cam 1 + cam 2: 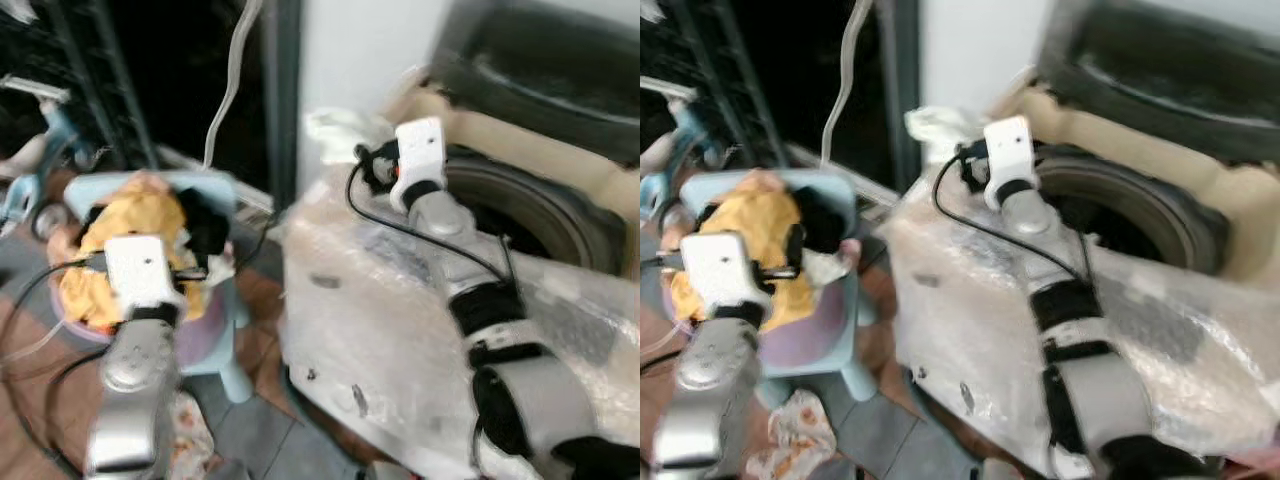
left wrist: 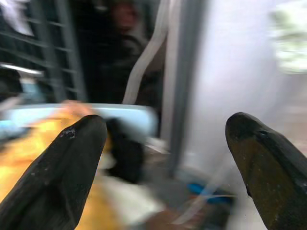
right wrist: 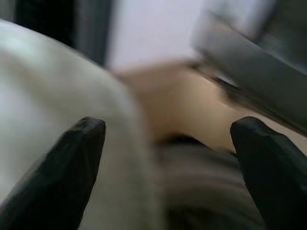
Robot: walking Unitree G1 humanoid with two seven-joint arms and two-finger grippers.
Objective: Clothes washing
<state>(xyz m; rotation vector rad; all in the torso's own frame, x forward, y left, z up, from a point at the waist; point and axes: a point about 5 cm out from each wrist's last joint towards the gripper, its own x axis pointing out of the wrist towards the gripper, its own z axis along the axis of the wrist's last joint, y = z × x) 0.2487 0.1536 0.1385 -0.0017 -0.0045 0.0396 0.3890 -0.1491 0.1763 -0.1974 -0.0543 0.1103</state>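
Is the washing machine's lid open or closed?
Open. The dark lid is tipped up at the back of the washing machine, and the round drum opening lies uncovered beneath it.

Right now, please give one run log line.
left claw: open, over clothes basket | right claw: open, at washer drum | clothes: unloaded

No text, label, brand, number or sign can be read anywhere in these blurred pictures.

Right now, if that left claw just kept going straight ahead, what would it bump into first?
Probably the pile of clothes in the purple basket; the open left gripper points just over it, though blur leaves depth unclear.
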